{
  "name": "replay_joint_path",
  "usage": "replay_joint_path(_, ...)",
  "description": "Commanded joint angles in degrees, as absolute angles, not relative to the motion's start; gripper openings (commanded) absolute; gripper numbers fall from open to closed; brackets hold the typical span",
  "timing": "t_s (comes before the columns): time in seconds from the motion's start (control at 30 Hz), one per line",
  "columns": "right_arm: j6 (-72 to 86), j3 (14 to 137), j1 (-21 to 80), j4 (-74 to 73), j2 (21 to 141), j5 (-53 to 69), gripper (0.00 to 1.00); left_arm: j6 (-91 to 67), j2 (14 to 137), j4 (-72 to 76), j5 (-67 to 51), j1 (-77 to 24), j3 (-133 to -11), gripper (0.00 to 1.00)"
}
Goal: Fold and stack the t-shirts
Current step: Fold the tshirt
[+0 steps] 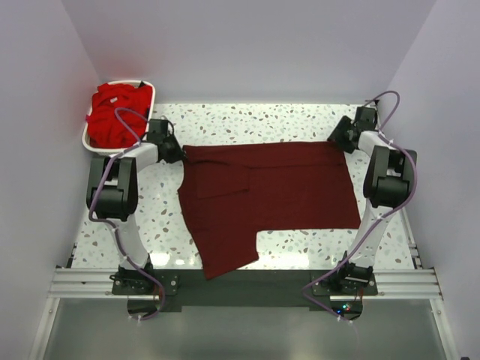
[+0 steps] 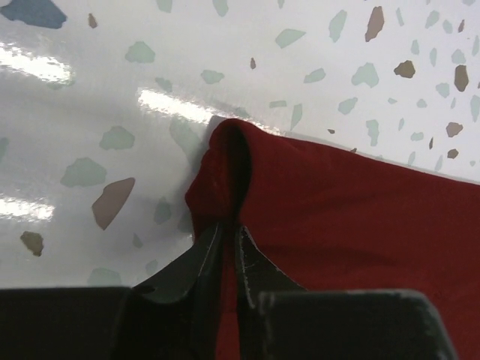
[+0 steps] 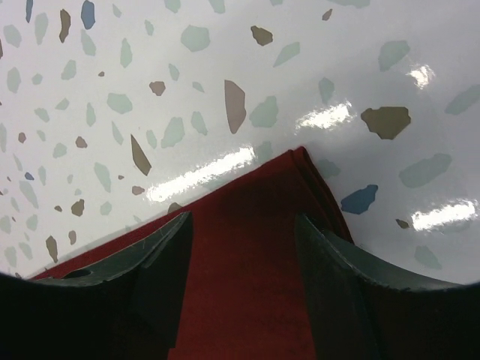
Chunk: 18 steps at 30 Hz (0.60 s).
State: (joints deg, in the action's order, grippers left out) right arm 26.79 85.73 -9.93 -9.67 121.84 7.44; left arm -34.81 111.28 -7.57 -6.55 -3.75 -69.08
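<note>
The maroon shirt (image 1: 270,191) is lying partly folded on the bench (image 1: 262,120), its far left corner being pinched by the left hand (image 2: 230,229); the released right hand (image 3: 241,221) is being held over the far right corner. Red shirts (image 1: 112,112) are filling the basket (image 1: 85,139).

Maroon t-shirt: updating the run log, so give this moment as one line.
maroon t-shirt: partly folded | left gripper: pinching far-left corner | right gripper: open over far-right corner

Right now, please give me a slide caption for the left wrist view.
Left end effector pinches a raised fold of the maroon t-shirt on the speckled table.
</note>
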Motion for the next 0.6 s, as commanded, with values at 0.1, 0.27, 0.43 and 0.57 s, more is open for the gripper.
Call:
replay_joint_path(0.1, 25.49, 82.54, -10.99, -13.62, 112.51, 4.66, 0.6, -32.61, 101.96, -11.15, -1.06, -2.99, -69.0, 0.25)
replay_joint_path(0.27, 26.63, 78.93, -10.99, -13.27, 108.81, 5.8, 0.51, -31.03, 93.89, -12.65, -0.18, -3.34, -66.1, 0.32)
replay_joint_path(0.43, 27.33, 75.06, -11.34, -12.75, 108.37, 5.36, 0.39, -29.71, 86.58, -13.97, -0.44, -4.04, -60.65, 0.34)
replay_joint_path(0.57, 27.6, 71.81, -12.56, -11.17, 108.19, 5.1, 0.32, -29.0, 79.65, -16.34, -2.19, -4.92, -57.14, 0.35)
